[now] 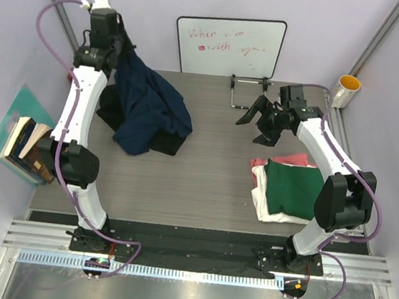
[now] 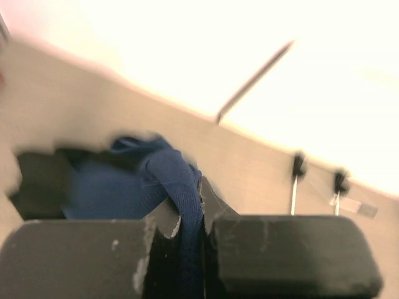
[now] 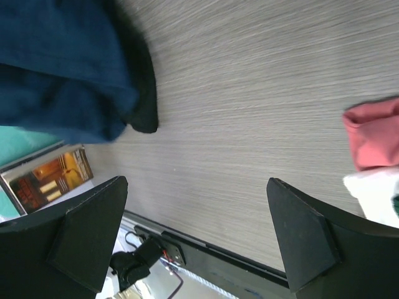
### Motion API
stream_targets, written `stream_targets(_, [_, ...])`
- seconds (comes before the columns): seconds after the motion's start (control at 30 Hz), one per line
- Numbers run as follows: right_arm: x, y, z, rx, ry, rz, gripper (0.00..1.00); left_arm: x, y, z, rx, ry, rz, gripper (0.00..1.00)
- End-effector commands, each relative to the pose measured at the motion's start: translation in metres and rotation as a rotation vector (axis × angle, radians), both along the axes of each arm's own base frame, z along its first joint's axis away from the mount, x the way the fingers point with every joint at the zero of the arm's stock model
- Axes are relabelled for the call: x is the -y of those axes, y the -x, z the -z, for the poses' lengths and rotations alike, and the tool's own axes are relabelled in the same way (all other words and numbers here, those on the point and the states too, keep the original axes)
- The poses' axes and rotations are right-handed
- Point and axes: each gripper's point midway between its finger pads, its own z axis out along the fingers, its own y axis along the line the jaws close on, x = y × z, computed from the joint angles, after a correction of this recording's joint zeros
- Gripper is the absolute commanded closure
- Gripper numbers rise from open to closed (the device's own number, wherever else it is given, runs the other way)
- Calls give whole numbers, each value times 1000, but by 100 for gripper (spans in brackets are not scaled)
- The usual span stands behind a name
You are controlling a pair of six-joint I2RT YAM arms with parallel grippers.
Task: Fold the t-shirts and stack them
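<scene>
Near right lies the folded dark green t-shirt (image 1: 292,189). Just beyond, the right end effector (image 1: 254,123) hovers, jaws apart. Well to its left and farther back, the left end effector (image 2: 190,230) is clamped on the navy t-shirt (image 1: 146,107), which hangs lengthwise to the worktop (image 1: 203,179).

Shirts at the table's left and right.
The hanging t-shirt (image 1: 150,111) drapes from the left gripper (image 2: 187,237) at the far left of the table (image 1: 202,186), over the flat t-shirt (image 1: 107,116) beneath it. The folded stack (image 1: 292,192) lies right, toward the front. The whiteboard (image 1: 229,46) stands behind, and the books (image 1: 25,145) sit left, off the table.
</scene>
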Motion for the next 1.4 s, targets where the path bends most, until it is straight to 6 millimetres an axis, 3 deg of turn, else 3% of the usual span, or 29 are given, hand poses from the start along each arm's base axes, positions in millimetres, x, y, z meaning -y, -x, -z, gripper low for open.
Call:
stream_targets(0.0, [-24,-1,-13,41,-53,-63,1,-39,3,-104,223,-78,-133,100])
stream_targets(0.03, [-25,0,-14,45,-55,-63,1,-52,5,-109,239,-70,-162,100])
stream_targets(0.1, [-24,3,-16,54,-54,-64,1,-57,9,-116,253,-31,-163,100])
stream_targets(0.13, [-23,5,-14,50,-50,-64,1,-57,16,-124,269,-25,-163,100])
stream_targets(0.17, [-22,6,-15,54,-47,-61,1,-55,19,-118,253,-22,-158,100])
stream_targets(0.27, [-22,9,-14,51,-46,-66,1,-38,35,-125,260,51,-85,100])
stream_targets(0.33, [-25,9,-12,43,-57,-77,1,-21,44,-138,284,99,-3,100])
stream_targets(0.47, [-34,7,-11,69,-45,-116,1,25,84,-194,401,134,124,100])
stream_targets(0.5, [-36,5,-10,80,-31,-126,1,48,94,-200,409,139,184,100])
stream_targets(0.57, [-41,-1,-9,88,-13,-141,0,72,118,-210,408,145,250,100])
stream_targets(0.6, [-45,-2,-10,87,-23,-147,0,92,129,-208,395,160,298,100])
stream_targets(0.63, [-47,-7,-14,97,-30,-146,0,98,137,-206,381,170,316,100])
stream_targets(0.67, [-48,-11,-15,105,-31,-145,0,110,144,-191,335,180,359,100])
stream_targets(0.73, [-50,-20,-21,128,-37,-146,0,123,174,-192,329,212,414,100])
stream_targets(0.77, [-51,-24,-23,135,-36,-145,0,131,180,-172,267,225,445,100])
stream_targets(0.8, [-52,-27,-19,133,-30,-149,0,133,202,-177,276,249,475,100])
stream_targets(0.83, [-52,-31,-24,149,-29,-150,1,136,210,-170,254,270,496,100])
stream_targets(0.87, [-51,-36,-23,155,-18,-145,0,147,217,-147,175,313,538,100])
stream_targets(0.9, [-48,-41,-18,156,1,-143,0,149,237,-148,175,325,569,100])
stream_targets(0.93, [-45,-49,-23,175,7,-133,0,152,243,-130,125,323,576,100])
stream_targets(1.03, [-28,-73,-25,202,44,-98,0,144,266,-99,26,306,559,100])
stream_targets(1.1, [-26,-84,-26,211,59,-104,0,133,275,-66,-86,255,519,100])
stream_targets(1.17, [-29,-98,-33,234,55,-103,0,127,287,-40,-181,223,514,100])
stream_targets(1.27, [-36,-113,-41,255,23,-95,0,119,299,-30,-205,206,499,100])
stream_targets(1.3, [-42,-115,-45,264,2,-106,0,114,302,-26,-210,205,479,100])
stream_targets(1.33, [-48,-121,-56,294,-17,-110,0,107,302,-8,-248,182,440,100])
stream_targets(1.37, [-60,-126,-52,287,-40,-120,0,102,306,-2,-250,173,425,100])
